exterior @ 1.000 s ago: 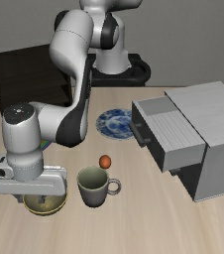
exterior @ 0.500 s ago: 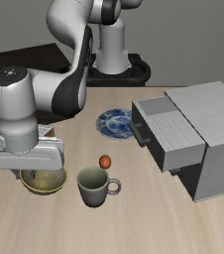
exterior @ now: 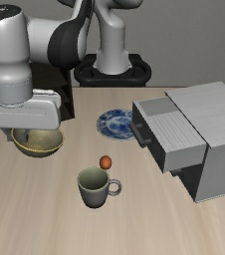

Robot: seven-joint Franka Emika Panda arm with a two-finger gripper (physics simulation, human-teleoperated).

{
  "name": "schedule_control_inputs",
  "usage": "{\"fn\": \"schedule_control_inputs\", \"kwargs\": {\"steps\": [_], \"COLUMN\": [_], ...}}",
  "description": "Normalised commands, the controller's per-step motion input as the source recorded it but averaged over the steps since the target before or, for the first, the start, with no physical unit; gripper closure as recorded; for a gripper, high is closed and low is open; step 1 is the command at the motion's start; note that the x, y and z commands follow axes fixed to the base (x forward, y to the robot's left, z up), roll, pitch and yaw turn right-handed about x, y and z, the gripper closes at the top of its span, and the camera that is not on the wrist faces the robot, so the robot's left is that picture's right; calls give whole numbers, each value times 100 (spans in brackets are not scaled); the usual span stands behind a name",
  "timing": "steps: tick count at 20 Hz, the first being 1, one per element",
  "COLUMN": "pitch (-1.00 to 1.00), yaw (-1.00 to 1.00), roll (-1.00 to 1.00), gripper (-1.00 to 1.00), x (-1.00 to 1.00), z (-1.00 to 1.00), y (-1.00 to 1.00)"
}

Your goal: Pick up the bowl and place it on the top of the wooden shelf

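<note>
My pincer [exterior: 29, 133] shut tight on bowl [exterior: 41, 145] rim. Bowl hangs just under my hand, at 9 o'clock over surface [exterior: 45, 224]. Shelf [exterior: 199, 125] close behind at 10 o'clock. Mug [exterior: 97, 186] at 6 o'clock. Small orange ball [exterior: 106, 161] just at mug's 12. Plate [exterior: 115, 124] near middle.

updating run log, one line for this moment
tool: shut on round olive bowl | bowl: above tan table, exterior view's left | dark brown shelf: not reached
</note>
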Motion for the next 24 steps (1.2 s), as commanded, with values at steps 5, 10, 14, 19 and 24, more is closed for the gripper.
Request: {"fn": "schedule_control_inputs", "kwargs": {"steps": [5,10,14,19,24], "pitch": [0,0,0,0,0], "yaw": [0,0,0,0,0], "roll": [0,0,0,0,0], "gripper": [100,100,100,100,100], "x": [0,-100,-100,-100,-100], "z": [100,0,0,0,0], "y": [0,0,0,0,0]}}
